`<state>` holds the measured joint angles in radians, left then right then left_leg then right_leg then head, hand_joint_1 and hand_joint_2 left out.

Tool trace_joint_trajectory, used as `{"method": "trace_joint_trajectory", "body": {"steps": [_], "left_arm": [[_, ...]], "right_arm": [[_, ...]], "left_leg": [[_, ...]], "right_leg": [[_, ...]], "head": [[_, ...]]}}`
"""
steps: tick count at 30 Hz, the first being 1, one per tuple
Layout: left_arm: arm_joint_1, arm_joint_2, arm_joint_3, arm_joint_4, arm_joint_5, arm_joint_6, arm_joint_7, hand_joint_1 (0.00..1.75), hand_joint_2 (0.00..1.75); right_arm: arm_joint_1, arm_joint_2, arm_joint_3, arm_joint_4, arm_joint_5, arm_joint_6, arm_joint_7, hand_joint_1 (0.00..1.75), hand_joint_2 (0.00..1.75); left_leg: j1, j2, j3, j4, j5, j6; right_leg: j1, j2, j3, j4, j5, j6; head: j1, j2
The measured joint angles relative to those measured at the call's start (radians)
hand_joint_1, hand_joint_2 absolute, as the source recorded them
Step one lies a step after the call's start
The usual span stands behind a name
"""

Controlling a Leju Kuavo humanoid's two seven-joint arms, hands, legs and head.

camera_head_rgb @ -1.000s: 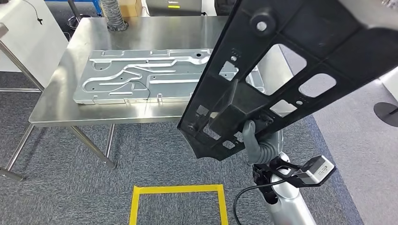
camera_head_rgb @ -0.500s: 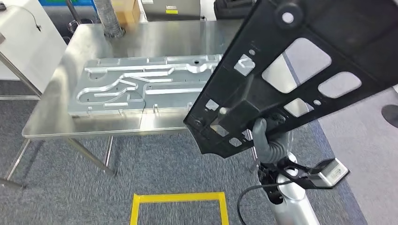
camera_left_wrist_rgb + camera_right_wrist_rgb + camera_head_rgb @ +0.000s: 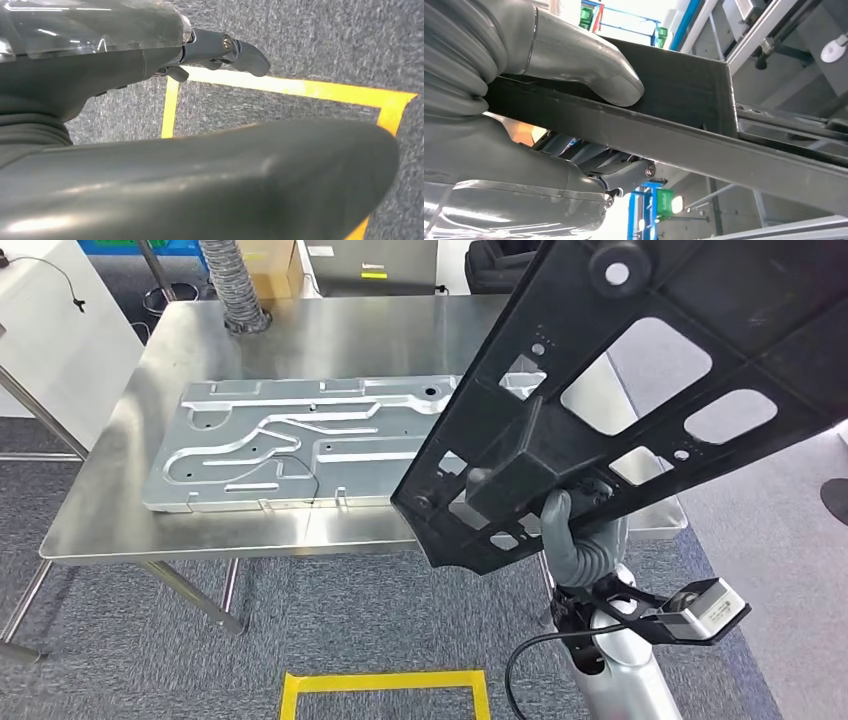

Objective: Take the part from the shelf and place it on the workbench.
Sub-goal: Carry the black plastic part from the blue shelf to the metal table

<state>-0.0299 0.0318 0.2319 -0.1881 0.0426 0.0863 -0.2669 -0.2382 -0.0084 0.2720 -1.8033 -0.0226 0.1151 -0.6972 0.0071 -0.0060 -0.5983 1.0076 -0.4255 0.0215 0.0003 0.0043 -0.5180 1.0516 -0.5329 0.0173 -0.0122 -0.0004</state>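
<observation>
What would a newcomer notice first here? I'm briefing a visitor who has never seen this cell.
First, the big black part with cut-out windows, held tilted in the air across the right of the head view, gripped at its lower end by the right hand. Next, the steel workbench behind it, carrying a large silver stamped metal panel lying flat. Yellow floor tape marks a square on the grey carpet below.

I see a stainless steel surface standing on thin metal legs over grey carpeted floor. A large, flat silver metal plate with raised channels lies directly on it, toward its near edge and running left to right. At the far left of the surface a ribbed grey hose comes down. Yellow tape marks a square on the floor nearer to me.
</observation>
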Motion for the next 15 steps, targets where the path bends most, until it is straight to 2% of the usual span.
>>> {"method": "trace_joint_trajectory", "body": {"steps": [1,3,4,5,6,8,10,12,14,15], "left_arm": [[-0.001,0.0,0.0,0.0,0.0,0.0,0.0,0.0,0.0],[-0.003,0.0,0.001,0.0,0.0,0.0,0.0,0.0,0.0],[-0.003,0.0,0.002,0.0,0.0,0.0,0.0,0.0,0.0],[-0.002,0.0,0.004,0.0,0.0,0.0,0.0,0.0,0.0],[-0.001,0.0,0.005,0.0,-0.001,0.0,0.0,0.0,0.0],[-0.001,-0.001,0.007,0.0,-0.002,-0.001,0.0,0.0,0.0],[-0.003,-0.002,0.009,0.001,-0.003,-0.003,0.0,0.0,0.0],[-0.004,-0.004,0.012,0.001,-0.003,-0.003,-0.001,0.0,0.0],[-0.003,-0.004,0.014,0.001,-0.003,-0.002,-0.003,0.0,0.0],[-0.003,-0.005,0.015,0.001,-0.004,-0.002,-0.004,0.0,0.0]], "right_arm": [[-0.001,0.0,-0.001,-0.001,0.002,-0.003,0.0,1.75,1.75],[-0.001,0.0,-0.001,-0.002,0.004,-0.007,0.0,1.75,1.75],[0.001,0.0,-0.001,-0.003,0.005,-0.008,0.0,1.75,1.75],[0.002,0.0,-0.002,-0.003,0.005,-0.01,0.0,1.75,1.75],[0.003,0.0,-0.002,-0.003,0.006,-0.011,0.0,1.75,1.75],[0.002,0.0,-0.003,-0.005,0.01,-0.015,0.0,1.75,1.75],[-0.001,0.0,-0.005,-0.011,0.019,-0.024,0.0,1.75,1.75],[-0.004,-0.001,-0.01,-0.025,0.029,-0.035,0.0,1.75,1.75],[-0.008,-0.002,-0.019,-0.046,0.035,-0.046,0.0,1.75,1.75],[-0.014,-0.003,-0.025,-0.057,0.038,-0.053,0.0,1.75,1.75]], "left_leg": [[0.001,0.0,0.005,-0.002,-0.003,0.004],[0.0,-0.001,0.012,-0.002,-0.013,0.008],[-0.001,-0.001,0.018,-0.002,-0.019,0.008],[-0.001,-0.002,0.027,-0.002,-0.027,0.008],[-0.002,-0.002,0.038,-0.002,-0.035,0.007],[-0.003,-0.002,0.062,-0.002,-0.052,0.003],[-0.003,-0.003,0.073,-0.004,-0.065,-0.005],[-0.004,-0.003,0.078,-0.002,-0.068,-0.016],[-0.004,-0.002,0.081,0.014,-0.076,-0.026],[-0.004,-0.001,0.071,0.041,-0.088,-0.031]], "right_leg": [[-0.002,0.0,-0.029,0.05,-0.02,0.005],[-0.005,0.0,-0.113,0.175,-0.068,0.011],[-0.006,0.0,-0.149,0.218,-0.079,0.013],[-0.007,0.0,-0.169,0.228,-0.072,0.013],[-0.007,-0.001,-0.17,0.2,-0.042,0.011],[-0.004,-0.001,-0.138,0.074,0.056,0.0],[0.003,-0.002,-0.114,-0.021,0.106,-0.014],[0.008,-0.002,-0.109,-0.04,0.105,-0.024],[0.004,-0.001,-0.093,-0.047,0.109,-0.034],[0.001,-0.001,-0.083,-0.05,0.106,-0.039]], "head": [[0.0,0.0],[0.0,0.0],[0.0,0.0],[0.0,0.0],[0.0,0.0],[0.0,0.0],[0.0,0.0],[0.001,0.0],[0.0,0.0],[0.0,0.0]]}}
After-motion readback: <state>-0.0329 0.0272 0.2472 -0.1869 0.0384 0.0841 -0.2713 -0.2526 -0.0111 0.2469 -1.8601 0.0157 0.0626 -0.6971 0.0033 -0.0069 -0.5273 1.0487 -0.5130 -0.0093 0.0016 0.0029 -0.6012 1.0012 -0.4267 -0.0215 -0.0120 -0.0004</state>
